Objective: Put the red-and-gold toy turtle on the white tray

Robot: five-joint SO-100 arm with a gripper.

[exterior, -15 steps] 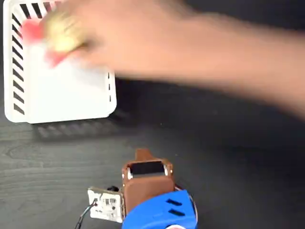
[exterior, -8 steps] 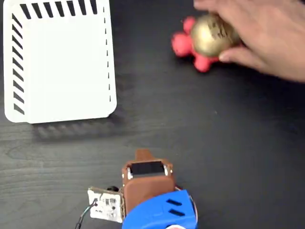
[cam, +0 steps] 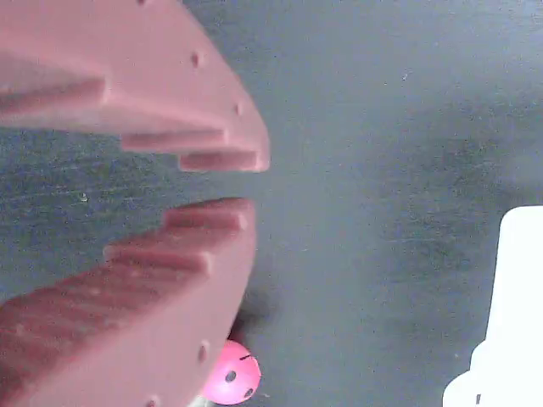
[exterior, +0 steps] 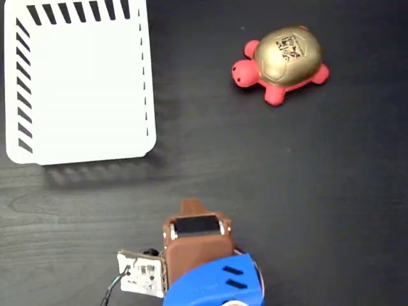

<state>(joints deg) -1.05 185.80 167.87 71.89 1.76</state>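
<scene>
The arm (exterior: 201, 258) sits folded at the table's (exterior: 306, 210) near edge, its gripper (cam: 222, 182) slightly parted and holding nothing. The turtle (exterior: 282, 58) now rests alone toward the far right; the person's hand has gone. The tray (exterior: 76, 83) fills the far-left corner.

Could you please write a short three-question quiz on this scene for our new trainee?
1. True or false: the red-and-gold toy turtle lies inside the white tray.
2. In the fixed view, the turtle lies to the tray's: A) left B) right C) below.
3. In the wrist view, does the gripper hold anything?

Key: 1. False, it sits on the dark table, apart from the tray. 2. B. 3. No, nothing lies between its parted fingers.
</scene>
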